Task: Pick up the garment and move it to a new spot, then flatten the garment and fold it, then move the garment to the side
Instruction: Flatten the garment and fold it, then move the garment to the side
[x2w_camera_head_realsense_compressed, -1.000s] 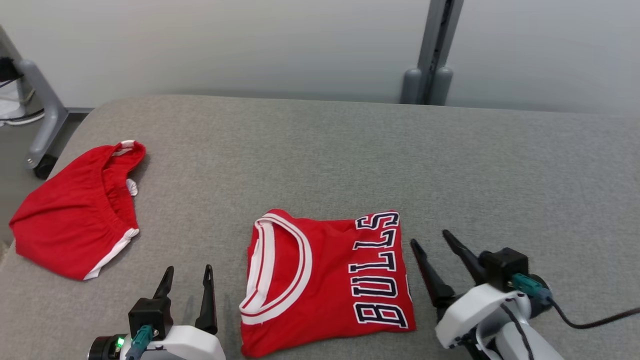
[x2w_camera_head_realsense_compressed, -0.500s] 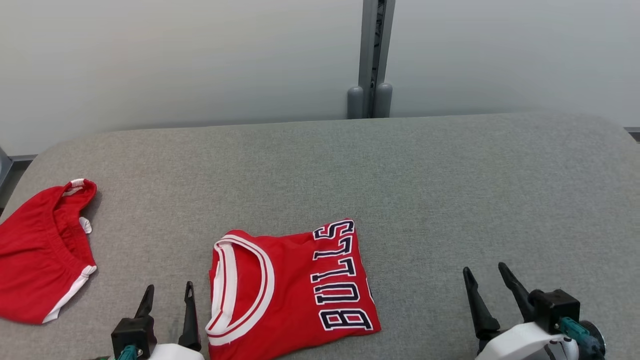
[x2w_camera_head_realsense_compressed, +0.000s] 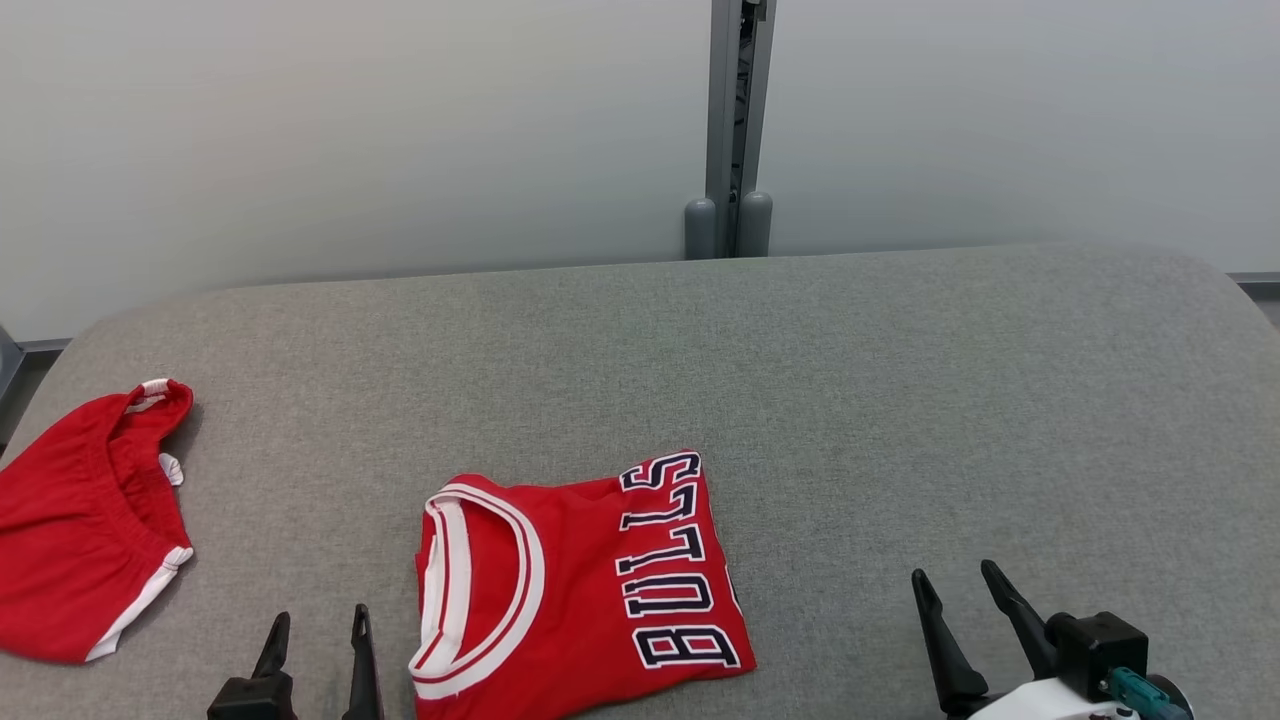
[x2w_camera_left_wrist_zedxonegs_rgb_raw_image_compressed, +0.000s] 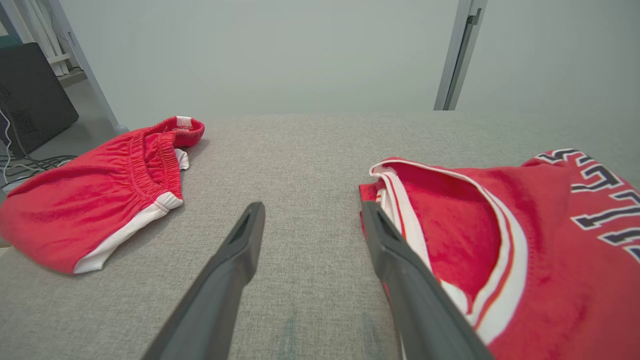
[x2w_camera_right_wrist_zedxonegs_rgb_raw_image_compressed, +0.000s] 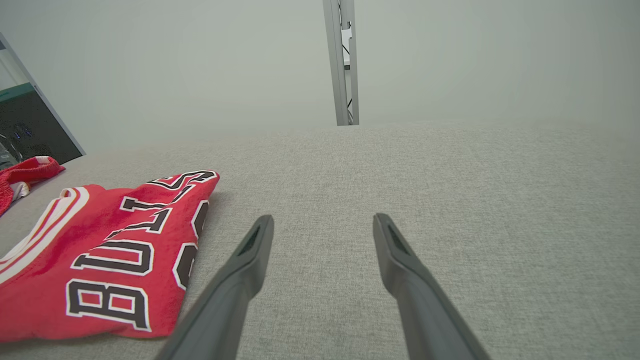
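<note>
A red jersey (x2w_camera_head_realsense_compressed: 575, 590) with white collar trim and "BULLS" lettering lies folded flat on the grey table, near its front edge. My left gripper (x2w_camera_head_realsense_compressed: 320, 620) stands open just left of the jersey's collar, nothing between its fingers. In the left wrist view the left gripper (x2w_camera_left_wrist_zedxonegs_rgb_raw_image_compressed: 312, 210) hovers over bare table, its right finger beside the jersey (x2w_camera_left_wrist_zedxonegs_rgb_raw_image_compressed: 525, 240) collar. My right gripper (x2w_camera_head_realsense_compressed: 953, 575) is open, apart from the jersey, which lies to its left. In the right wrist view the right gripper (x2w_camera_right_wrist_zedxonegs_rgb_raw_image_compressed: 324, 220) points over bare table, with the jersey (x2w_camera_right_wrist_zedxonegs_rgb_raw_image_compressed: 110, 250) at the left.
Red shorts (x2w_camera_head_realsense_compressed: 80, 530) with white trim lie crumpled at the table's left end. The grey padded table (x2w_camera_head_realsense_compressed: 900, 400) stretches back to a pale wall with a metal post (x2w_camera_head_realsense_compressed: 735, 120). A dark panel (x2w_camera_left_wrist_zedxonegs_rgb_raw_image_compressed: 30, 95) stands off the left edge.
The head camera has swung, so the whole scene sits further left and lower. Both grippers have dropped toward the bottom edge, and the right one now stands farther from the jersey. Both stay open.
</note>
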